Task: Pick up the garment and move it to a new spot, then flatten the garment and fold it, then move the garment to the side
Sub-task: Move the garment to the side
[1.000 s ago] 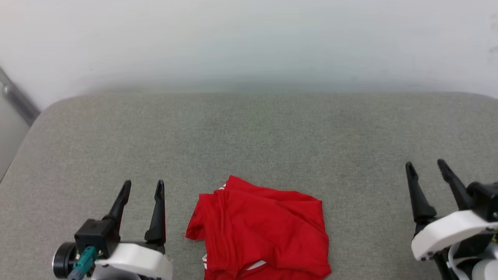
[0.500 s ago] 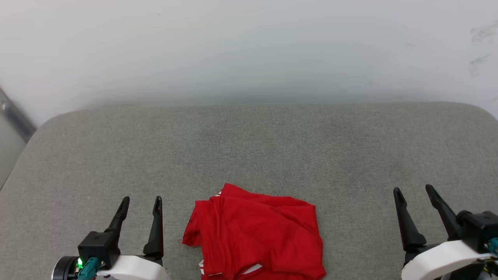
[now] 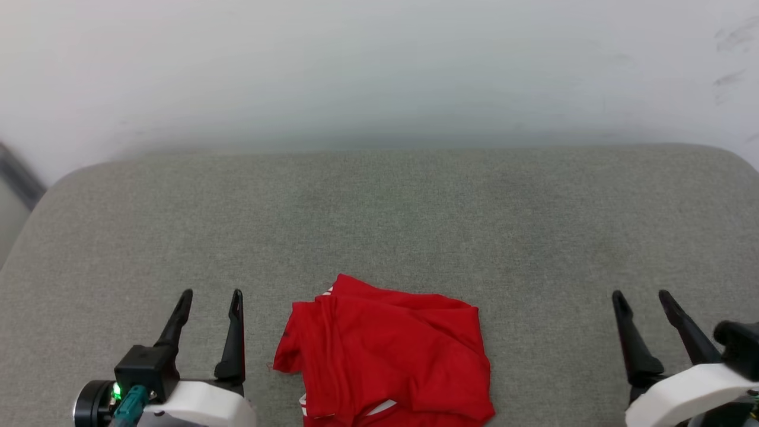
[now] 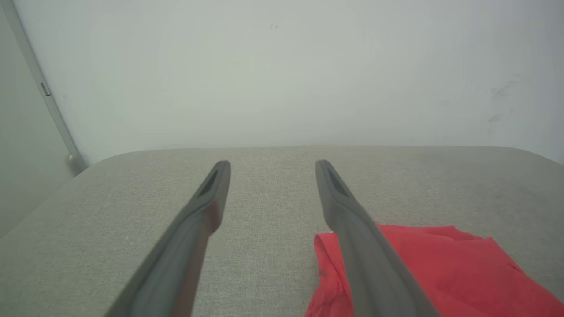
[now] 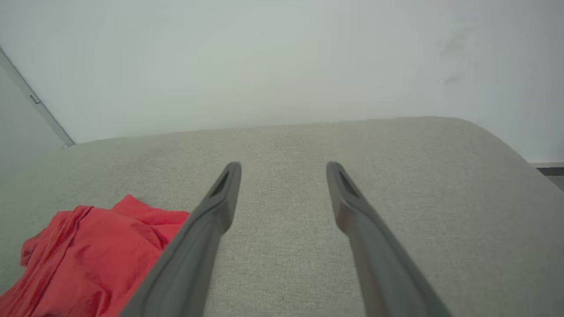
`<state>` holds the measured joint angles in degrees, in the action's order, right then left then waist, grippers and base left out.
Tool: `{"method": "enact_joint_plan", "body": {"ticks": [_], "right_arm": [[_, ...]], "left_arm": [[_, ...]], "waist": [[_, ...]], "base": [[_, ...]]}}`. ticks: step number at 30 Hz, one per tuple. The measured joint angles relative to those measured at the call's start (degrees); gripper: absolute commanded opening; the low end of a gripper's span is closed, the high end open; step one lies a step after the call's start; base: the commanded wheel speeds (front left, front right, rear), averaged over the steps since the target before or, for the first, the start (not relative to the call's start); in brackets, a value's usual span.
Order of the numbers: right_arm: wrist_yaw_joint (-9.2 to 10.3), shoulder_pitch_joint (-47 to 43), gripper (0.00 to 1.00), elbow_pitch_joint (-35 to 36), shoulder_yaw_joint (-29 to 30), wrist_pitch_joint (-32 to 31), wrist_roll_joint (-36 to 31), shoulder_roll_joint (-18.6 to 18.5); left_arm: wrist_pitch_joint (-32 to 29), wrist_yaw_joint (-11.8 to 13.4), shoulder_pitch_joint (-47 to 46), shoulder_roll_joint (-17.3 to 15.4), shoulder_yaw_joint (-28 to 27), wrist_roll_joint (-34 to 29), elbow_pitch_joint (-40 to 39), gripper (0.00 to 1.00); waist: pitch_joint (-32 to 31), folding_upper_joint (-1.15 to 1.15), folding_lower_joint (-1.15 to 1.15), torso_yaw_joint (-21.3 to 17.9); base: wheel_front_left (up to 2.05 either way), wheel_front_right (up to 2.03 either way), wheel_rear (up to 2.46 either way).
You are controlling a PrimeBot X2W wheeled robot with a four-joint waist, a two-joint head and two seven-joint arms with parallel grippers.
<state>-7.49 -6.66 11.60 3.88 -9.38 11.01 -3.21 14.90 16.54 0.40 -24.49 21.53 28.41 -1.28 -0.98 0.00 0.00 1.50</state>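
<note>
The garment (image 3: 388, 356) lies bunched and loosely folded, red with slivers of white trim, at the near middle of a grey cushioned surface (image 3: 379, 219). My left gripper (image 3: 211, 293) stands open just left of it, fingers pointing away, nothing between them. My right gripper (image 3: 641, 293) stands open well to the right of the cloth, also empty. In the left wrist view the garment (image 4: 440, 268) sits at the lower right, partly behind my right finger. In the right wrist view the garment (image 5: 83, 259) lies at the lower left, beside my open gripper (image 5: 284, 165).
A pale wall (image 3: 379, 65) rises right behind the surface's far edge. A grey metal strip (image 4: 44, 88) runs down the wall at the far left. The surface's corners are rounded; its right edge drops off (image 5: 528, 158).
The head camera has shifted, so the whole picture sits a little differently. Both grippers stay open beside the garment, which lies as before.
</note>
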Motion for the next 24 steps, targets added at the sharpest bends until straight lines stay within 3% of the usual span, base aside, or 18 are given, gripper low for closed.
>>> {"method": "enact_joint_plan", "body": {"ticks": [9, 24], "right_arm": [[0.01, 2.29, 1.00, -7.01, 6.27, -11.67, 11.22, -1.66], [-0.03, 8.32, 1.00, -16.62, -6.99, -25.03, 26.66, -1.92]], "left_arm": [[0.01, -2.56, -4.77, 2.44, -1.76, -2.71, -2.42, 1.00], [0.08, -8.96, -9.20, 9.22, -5.52, -7.12, -0.20, 1.00]], "waist": [[5.29, 0.00, 0.00, 2.16], [14.34, 0.00, 0.00, 8.98]], "base": [[0.00, 0.00, 0.00], [0.00, 0.00, 0.00]]}}
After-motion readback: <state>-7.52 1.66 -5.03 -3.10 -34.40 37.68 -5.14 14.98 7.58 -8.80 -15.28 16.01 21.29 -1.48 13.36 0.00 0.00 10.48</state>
